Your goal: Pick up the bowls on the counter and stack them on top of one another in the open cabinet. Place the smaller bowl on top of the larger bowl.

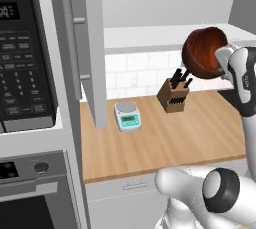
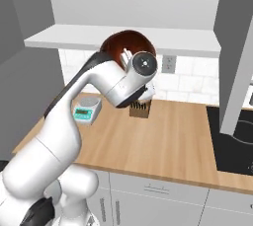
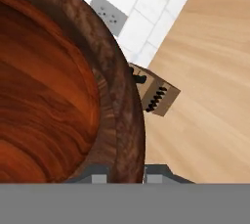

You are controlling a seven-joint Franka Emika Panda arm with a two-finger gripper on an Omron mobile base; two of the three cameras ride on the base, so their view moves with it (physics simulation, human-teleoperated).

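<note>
Gripper [image 3: 126, 176] pinching rim of reddish-brown bowl [image 1: 202, 52], held aloft above counter [image 1: 165, 143] near cabinet [image 1: 165, 37] shelf; placing remains, no second bowl spotted, stacking undone.

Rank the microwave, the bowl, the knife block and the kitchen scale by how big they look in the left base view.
1. Microwave, though it sits nearest the camera.
2. Bowl, held up in the tool, so nearness may inflate it.
3. Knife block.
4. Kitchen scale.

Glossy white rounded arm [image 2: 59, 136] w/ dark grey joint caps, black elbow strip.
</note>
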